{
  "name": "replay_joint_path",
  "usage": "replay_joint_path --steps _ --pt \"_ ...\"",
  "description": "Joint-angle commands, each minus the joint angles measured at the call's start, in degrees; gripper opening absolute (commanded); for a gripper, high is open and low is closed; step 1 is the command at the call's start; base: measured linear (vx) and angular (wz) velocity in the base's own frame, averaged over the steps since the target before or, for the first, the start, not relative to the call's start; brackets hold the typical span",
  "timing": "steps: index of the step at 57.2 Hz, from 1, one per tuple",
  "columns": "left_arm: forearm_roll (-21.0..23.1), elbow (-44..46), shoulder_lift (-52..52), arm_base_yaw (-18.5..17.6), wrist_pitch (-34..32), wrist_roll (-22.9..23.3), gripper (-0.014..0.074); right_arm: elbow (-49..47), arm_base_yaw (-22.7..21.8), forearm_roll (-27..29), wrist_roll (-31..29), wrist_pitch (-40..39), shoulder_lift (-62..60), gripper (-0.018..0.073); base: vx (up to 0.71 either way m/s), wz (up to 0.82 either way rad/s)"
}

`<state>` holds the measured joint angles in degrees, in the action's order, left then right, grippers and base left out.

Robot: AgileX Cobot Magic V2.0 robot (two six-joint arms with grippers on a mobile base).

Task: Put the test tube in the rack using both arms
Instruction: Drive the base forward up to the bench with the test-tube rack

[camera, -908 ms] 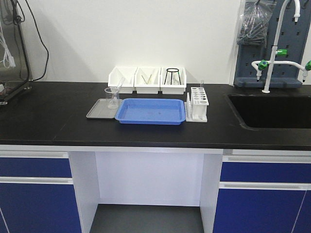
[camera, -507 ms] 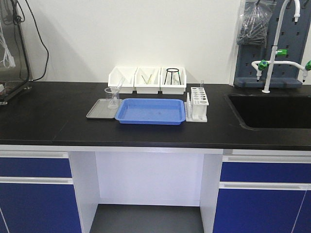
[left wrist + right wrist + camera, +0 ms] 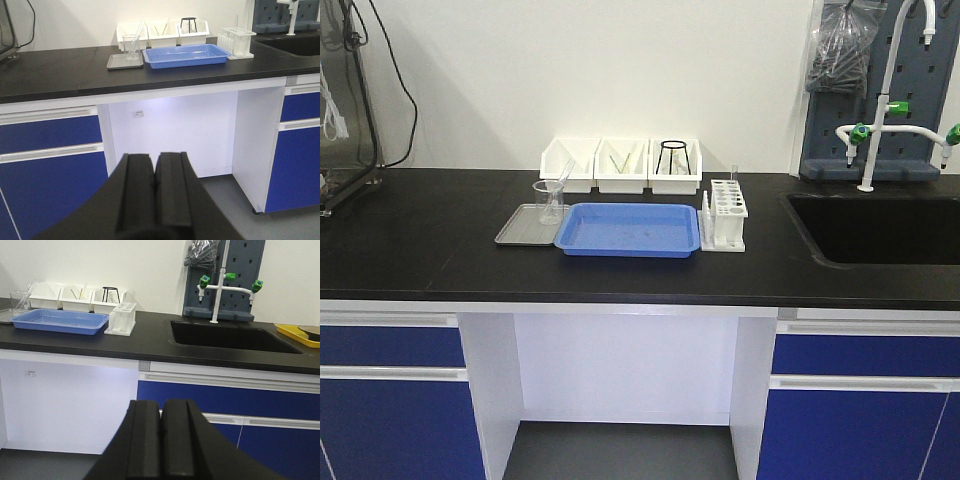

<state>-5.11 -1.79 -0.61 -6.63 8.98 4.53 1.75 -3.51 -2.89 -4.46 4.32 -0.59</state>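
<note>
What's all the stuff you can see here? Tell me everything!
counter: one, black, over blue cabinets
blue tray: one, middle of the counter
metal tray: one, grey, left of the blue tray
beaker: one, clear, on the metal tray
test tube: two, clear, one leaning in the beaker, one upright in the rack
rack: one, white, right of the blue tray
bins: three, white, behind the trays
sink: one, black, far right
tap: one, white with green knobs, behind the sink
left hand: one, black, shut, empty
right hand: one, black, shut, empty
</note>
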Motion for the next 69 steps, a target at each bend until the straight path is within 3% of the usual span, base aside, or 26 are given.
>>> replay_joint_path --steps 1,35,69 --pt "0.43 1.72 -0.87 -0.31 -4.69 0.05 -0.0007 1.03 -0.28 -0.54 -0.38 -4.67 -0.47 -0.0011 0.03 -0.01" --pt "0.43 1.72 -0.87 -0.31 -4.69 0.05 -0.0007 1.03 -0.28 -0.54 -0.38 -4.67 -0.47 -0.0011 0.11 0.02" --pt "0.43 1.72 -0.87 -0.31 -4.69 0.05 -0.0007 1.03 -0.28 -0.54 -0.38 -4.67 -0.47 -0.0011 0.3 -0.01"
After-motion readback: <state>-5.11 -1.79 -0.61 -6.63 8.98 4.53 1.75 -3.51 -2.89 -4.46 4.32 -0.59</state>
